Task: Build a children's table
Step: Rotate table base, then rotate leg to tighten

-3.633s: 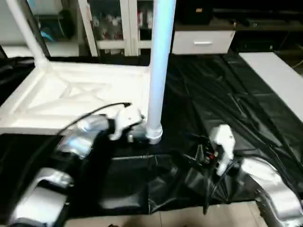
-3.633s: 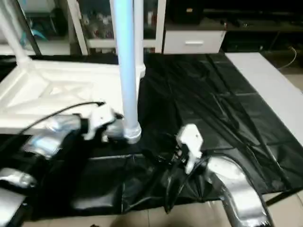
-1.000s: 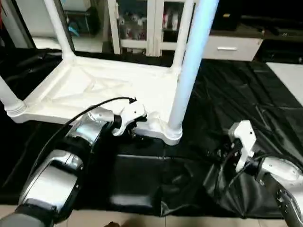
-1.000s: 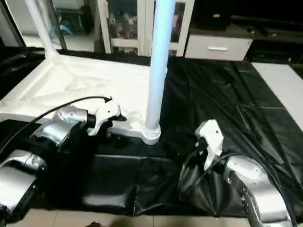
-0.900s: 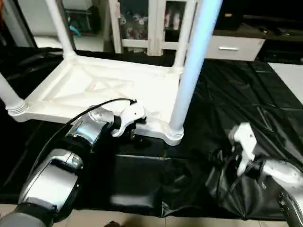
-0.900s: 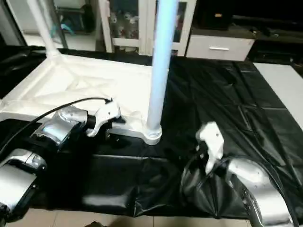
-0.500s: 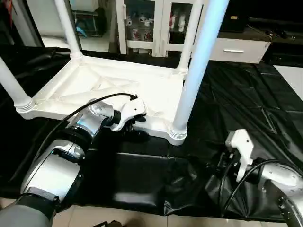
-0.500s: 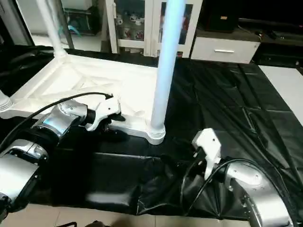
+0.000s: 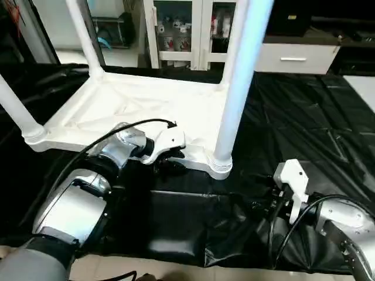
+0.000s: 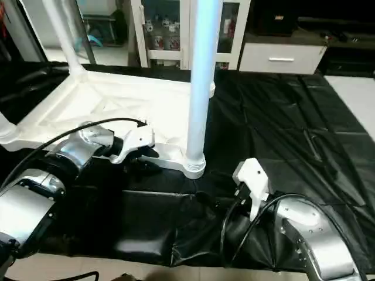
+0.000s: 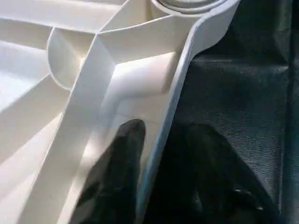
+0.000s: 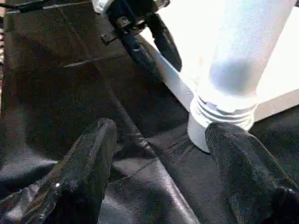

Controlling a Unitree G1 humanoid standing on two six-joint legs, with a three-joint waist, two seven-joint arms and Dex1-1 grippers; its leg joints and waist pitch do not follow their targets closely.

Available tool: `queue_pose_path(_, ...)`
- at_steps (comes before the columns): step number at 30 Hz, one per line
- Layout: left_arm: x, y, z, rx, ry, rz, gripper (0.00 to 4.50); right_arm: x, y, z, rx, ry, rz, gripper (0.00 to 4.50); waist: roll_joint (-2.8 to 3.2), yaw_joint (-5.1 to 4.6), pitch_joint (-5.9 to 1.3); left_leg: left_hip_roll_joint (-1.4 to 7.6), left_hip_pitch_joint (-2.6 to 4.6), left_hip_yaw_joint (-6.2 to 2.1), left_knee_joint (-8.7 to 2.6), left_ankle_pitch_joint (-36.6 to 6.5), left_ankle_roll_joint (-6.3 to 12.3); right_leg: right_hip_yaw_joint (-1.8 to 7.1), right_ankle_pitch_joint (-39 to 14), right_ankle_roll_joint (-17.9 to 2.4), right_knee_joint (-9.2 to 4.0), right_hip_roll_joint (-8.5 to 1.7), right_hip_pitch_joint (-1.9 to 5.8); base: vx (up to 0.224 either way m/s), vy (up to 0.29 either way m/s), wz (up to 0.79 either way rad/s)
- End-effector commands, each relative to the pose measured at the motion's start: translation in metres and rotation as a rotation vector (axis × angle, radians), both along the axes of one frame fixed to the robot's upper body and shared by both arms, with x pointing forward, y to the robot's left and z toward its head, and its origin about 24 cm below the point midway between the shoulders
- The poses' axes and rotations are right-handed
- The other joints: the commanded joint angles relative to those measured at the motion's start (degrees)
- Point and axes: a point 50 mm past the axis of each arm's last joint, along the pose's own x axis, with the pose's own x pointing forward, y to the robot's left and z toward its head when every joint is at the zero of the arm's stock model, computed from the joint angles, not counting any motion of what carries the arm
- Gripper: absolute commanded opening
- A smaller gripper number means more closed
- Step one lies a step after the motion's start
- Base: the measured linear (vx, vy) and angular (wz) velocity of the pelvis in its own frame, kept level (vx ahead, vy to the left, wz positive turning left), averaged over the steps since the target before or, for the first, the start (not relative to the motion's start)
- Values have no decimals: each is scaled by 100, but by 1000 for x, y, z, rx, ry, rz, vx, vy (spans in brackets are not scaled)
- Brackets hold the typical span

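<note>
The children's table lies upside down on a black sheet, its ribbed white top [image 9: 135,102] facing up. White legs stand in its corner sockets: the near right leg [image 9: 237,82], the near left leg, the far left leg and the far right leg. My left gripper [image 9: 170,165] sits at the top's near rim, just left of the near right socket [image 9: 221,167]. One black finger [image 11: 124,154] lies inside the rim and the other outside, both pressed against it. My right gripper [image 12: 161,154] hovers low over the sheet, open and holding nothing, facing that leg's base.
A crumpled black sheet [image 9: 293,117] covers the work table under everything. Behind the table stand a white cabinet with glass doors [image 9: 187,29] and a white drawer unit [image 9: 293,57]. A white panel [image 10: 354,93] lies at the far right. A black cable [image 9: 111,137] arcs over my left wrist.
My left gripper's fingers have closed in on the top's near rim. The head camera has shifted. My right arm stays about where it was, still open.
</note>
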Motion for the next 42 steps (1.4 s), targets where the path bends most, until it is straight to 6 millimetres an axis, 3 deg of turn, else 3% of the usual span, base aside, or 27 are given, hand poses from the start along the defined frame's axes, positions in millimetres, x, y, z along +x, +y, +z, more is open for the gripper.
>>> queue_pose_path(1,3,0,6,46,-35,-20,130,-2,2,0,-7,-11,13,332,22,15,-404,85,116,-34,-406,-1165,199,132,103,-1686,-354,-249,275,0,0,0)
queue_pose_path(2,3,0,6,46,-35,-20,119,-2,2,0,-7,-11,13,332,2,5,-401,89,116,-31,-412,-1181,208,130,104,-1679,-370,-242,273,0,0,0)
queue_pose_path(3,3,3,4,94,-50,-30,119,-4,3,-2,-12,-11,12,332,41,-5,-393,93,116,-35,-421,-1262,200,126,87,-1668,-387,-236,268,0,0,0)
queue_pose_path(6,2,2,2,110,-50,-42,97,-6,3,-1,-5,-10,12,332,38,-5,-413,76,100,-35,-405,-1161,276,120,123,-1651,-370,-242,282,0,0,0)
queue_pose_path(10,-1,-1,-3,127,-30,-68,58,-5,4,-3,-2,-12,9,332,86,-8,-418,86,111,-38,-415,-1242,255,121,-98,-1636,-386,-246,263,0,0,0)
queue_pose_path(11,-3,0,-7,142,-13,-81,48,-5,5,-3,-4,-14,12,332,89,-13,-418,88,110,-36,-418,-1246,255,121,-76,-1631,-392,-242,260,0,0,0)
queue_pose_path(12,-6,3,-12,163,11,-97,37,-4,6,-1,-3,-21,15,332,46,-27,-420,87,102,-36,-422,-1214,276,118,1,-1625,-390,-237,267,0,0,0)
queue_pose_path(15,-8,6,-16,163,32,-94,25,-2,6,2,2,-29,13,332,64,-23,-432,85,102,-34,-412,-1136,313,120,53,-1628,-380,-247,266,0,0,0)
queue_pose_path(16,-8,6,-16,163,33,-94,21,-2,6,2,3,-30,12,332,27,-19,-433,83,93,-29,-409,-1058,354,119,66,-1637,-366,-251,268,0,0,0)
queue_pose_path(17,-12,10,-22,129,76,-61,18,-2,5,3,5,-33,9,332,-78,-26,-425,82,83,-14,-408,-994,419,119,-2,-1622,-371,-252,268,0,0,0)
queue_pose_path(18,-13,11,-23,123,83,-55,16,-2,5,3,5,-33,9,332,-22,-18,-412,85,82,-13,-414,-980,464,118,-157,-1614,-387,-264,251,0,0,0)
queue_pose_path(19,-15,13,-27,95,111,-20,12,-2,4,3,7,-33,3,332,-12,-21,-412,90,92,-9,-416,-1019,459,120,-258,-1604,-395,-264,238,0,0,0)
queue_pose_path(20,-17,15,-30,61,142,8,8,-1,3,3,7,-37,-9,332,-135,-13,-405,97,81,-11,-422,-950,509,117,-398,-1603,-370,-274,246,0,0,0)
queue_pose_path(22,-20,16,-33,29,167,27,4,-1,2,3,9,-43,-20,332,-91,-37,-391,102,98,0,-436,-1073,499,125,-693,-1542,-423,-264,204,0,0,0)
queue_pose_path(23,-27,20,-38,-50,206,73,3,3,2,8,40,-64,-51,332,-239,-30,-403,123,100,4,-451,-1039,491,130,-753,-1514,-402,-278,218,0,0,0)
queue_pose_path(25,-41,31,-46,-107,234,140,2,10,1,16,93,-83,-85,332,-181,-61,-390,140,78,-18,-489,-1027,502,122,-700,-1492,-379,-279,205,0,0,0)
queue_pose_path(26,-43,32,-47,-112,235,148,1,11,1,17,99,-85,-90,332,-203,-111,-380,151,70,-16,-509,-1098,506,125,-729,-1488,-388,-276,204,0,0,0)
queue_pose_path(27,-51,37,-48,-125,239,167,0,14,0,20,115,-91,-101,332,-226,-119,-441,158,91,-26,-484,-1013,501,121,-660,-1478,-343,-292,216,0,0,0)
queue_pose_path(28,-54,38,-48,-138,233,170,0,15,0,20,119,-93,-105,332,-309,-169,-365,145,99,10,-510,-1257,476,126,-1004,-1403,-427,-251,145,0,0,0)
queue_pose_path(29,-58,40,-46,-159,219,172,0,18,-2,21,123,-94,-113,332,-263,-168,-376,154,117,0,-526,-1345,408,133,-1120,-1370,-418,-259,149,0,0,0)
queue_pose_path(30,-61,40,-45,-165,202,162,0,19,-3,21,123,-95,-118,332,-285,-205,-341,146,117,-3,-579,-1643,211,135,-1480,-1195,-479,-228,120,0,0,0)
queue_pose_path(31,-63,39,-45,-168,188,153,0,20,-3,21,122,-96,-122,332,-282,-197,-354,160,152,-11,-582,-1746,133,141,-1483,-1173,-485,-238,107,0,0,0)
queue_pose_path(32,-67,36,-44,-180,161,118,0,21,-5,22,122,-94,-127,332,-356,-223,-345,170,136,-17,-602,-1814,95,142,-1470,-1142,-491,-236,117,0,0,0)
queue_pose_path(33,-70,30,-44,-198,128,78,0,22,-7,22,121,-91,-132,332,-352,-221,-349,153,152,-11,-601,-1911,32,145,-1475,-1095,-491,-223,100,0,0,0)
queue_pose_path(35,-76,21,-45,-204,87,16,0,22,-9,19,111,-81,-135,332,-467,-202,-352,147,142,7,-589,-1899,37,162,-1467,-998,-508,-229,97,0,0,0)
queue_pose_path(41,-90,8,-46,-160,86,-83,0,20,-16,12,50,-45,-125,332,-470,-95,-359,159,161,36,-565,-1446,85,173,-808,-1045,-441,-211,103,0,0,0)
queue_pose_path(42,-92,5,-45,-152,98,-89,0,21,-19,10,34,-44,-129,332,-449,-59,-366,159,156,36,-563,-1368,69,176,-724,-1057,-420,-221,122,0,0,0)
